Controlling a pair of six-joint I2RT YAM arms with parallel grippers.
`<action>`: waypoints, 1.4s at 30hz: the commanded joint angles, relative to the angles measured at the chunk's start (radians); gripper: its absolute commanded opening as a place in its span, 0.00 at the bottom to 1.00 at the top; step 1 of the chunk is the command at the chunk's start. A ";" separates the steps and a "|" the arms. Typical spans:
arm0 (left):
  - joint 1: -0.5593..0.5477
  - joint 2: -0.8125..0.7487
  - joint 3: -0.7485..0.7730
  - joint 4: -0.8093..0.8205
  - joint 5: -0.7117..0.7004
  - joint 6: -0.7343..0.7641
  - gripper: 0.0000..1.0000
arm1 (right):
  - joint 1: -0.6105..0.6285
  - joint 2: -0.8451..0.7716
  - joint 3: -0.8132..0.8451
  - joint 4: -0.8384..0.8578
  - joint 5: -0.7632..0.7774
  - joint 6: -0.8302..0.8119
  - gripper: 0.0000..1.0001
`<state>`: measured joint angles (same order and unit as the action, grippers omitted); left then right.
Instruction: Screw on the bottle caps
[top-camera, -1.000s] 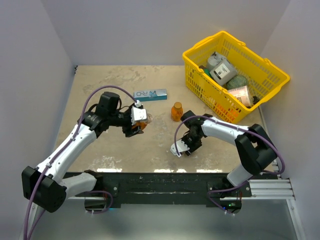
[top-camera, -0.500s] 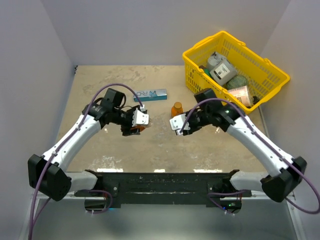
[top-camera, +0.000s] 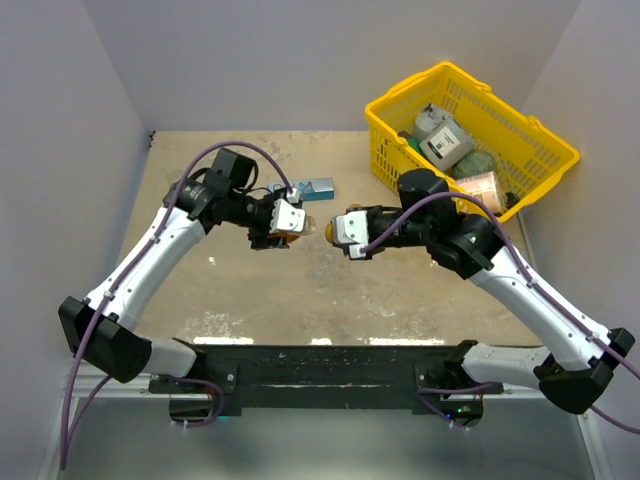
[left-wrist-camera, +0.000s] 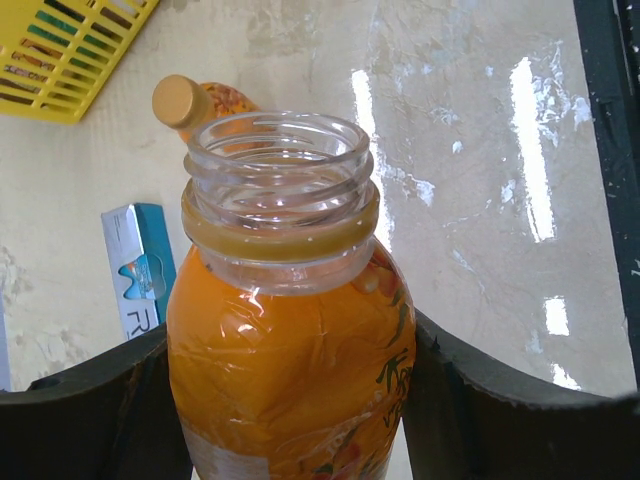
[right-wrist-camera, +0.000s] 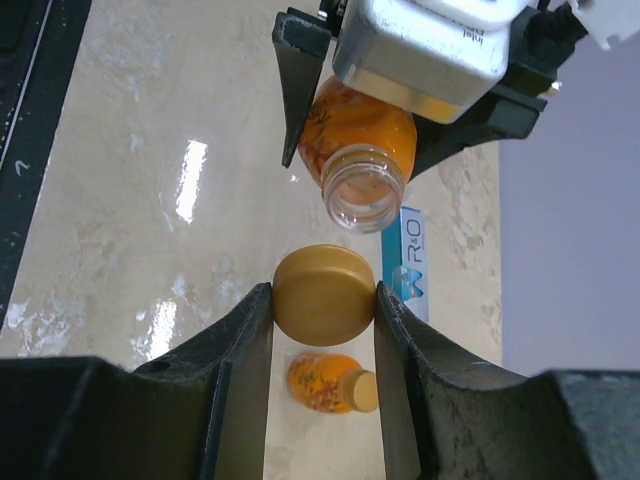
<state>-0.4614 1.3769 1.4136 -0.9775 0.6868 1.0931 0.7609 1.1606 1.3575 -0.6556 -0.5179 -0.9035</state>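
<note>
1. The left gripper (top-camera: 288, 224) is clamped on a bottle (left-wrist-camera: 290, 330). Its dark fingers press both sides of the rounded body, in the air above the middle of the tabletop (top-camera: 300, 290).
2. This bottle is translucent plastic wrapped in a wrinkled orange film. Its clear, threaded neck is uncovered, with a yellowish ring under the thread.
3. The right gripper (top-camera: 334, 230) is clamped on a cap (right-wrist-camera: 322, 295), a smooth, flat, round brownish-orange disc held by its rim. The cap is just beside the open mouth and not touching it.
4. A second bottle (right-wrist-camera: 330, 383), small and orange, is on the tabletop below them, with a second cap (left-wrist-camera: 178, 99) on its neck.
5. A flat blue-and-white box (top-camera: 312, 188) lies toward the far edge.
6. A yellow lattice basket (top-camera: 406, 86) fills the far right corner.
7. The tabletop is beige, glossy and marbled.
</note>
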 joint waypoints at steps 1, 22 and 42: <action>-0.033 -0.012 0.053 -0.026 0.031 0.008 0.00 | 0.031 0.007 0.042 0.083 -0.016 0.054 0.00; -0.074 -0.033 0.062 0.020 0.063 -0.079 0.00 | 0.143 0.048 0.000 0.154 0.122 -0.035 0.00; -0.075 0.002 0.128 -0.125 0.117 0.008 0.00 | 0.144 -0.102 -0.210 0.286 0.098 -0.432 0.00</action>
<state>-0.5323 1.3735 1.4887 -1.0580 0.7357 1.0637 0.9028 1.0748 1.1522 -0.4328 -0.3885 -1.2400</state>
